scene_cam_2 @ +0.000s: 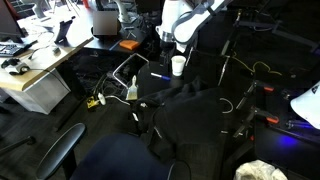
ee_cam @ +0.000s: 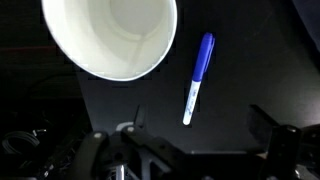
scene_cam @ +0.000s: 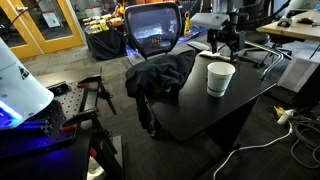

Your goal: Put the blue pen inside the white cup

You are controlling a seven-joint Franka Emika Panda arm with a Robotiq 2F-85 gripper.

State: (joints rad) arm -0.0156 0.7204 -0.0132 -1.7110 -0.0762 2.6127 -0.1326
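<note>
Nothing of the job is done yet, as far as I can see from here. The blue pen [ee_cam: 198,77] lies flat on the black desk [scene_cam: 250,95], just beside the white cup [ee_cam: 110,35] but not touching it. Its blue end points up the wrist view and its pale tip points down toward the gripper. The cup stands upright and its inside looks empty in the wrist view (only a white bottom and a seam).

In an exterior view the cup [scene_cam: 220,78] sits toward the middle of the desk. It is well away from the near edge and beside the dark jacket [scene_cam: 160,75] that is heaped over the edge by the office chair [scene_cam: 155,28]. I can pick the pen out in only one exterior view; it is small against the black top.

The gripper [ee_cam: 195,125] hangs above the desk with its fingers [ee_cam: 262,125] spread wide. Nothing is between them, and the pen's tip lies roughly under the gap. From the side, the gripper [scene_cam: 228,45] hovers over the far edge of the desk, behind the cup and clear of the surface.

So I judge the whole sequence is left to do. The gripper has to descend onto the pen and close on its thin barrel. Then it has to lift the pen, carry it the short way over the rim, and let it drop in. The cup looks light enough to be knocked over by a careless pass.
</note>
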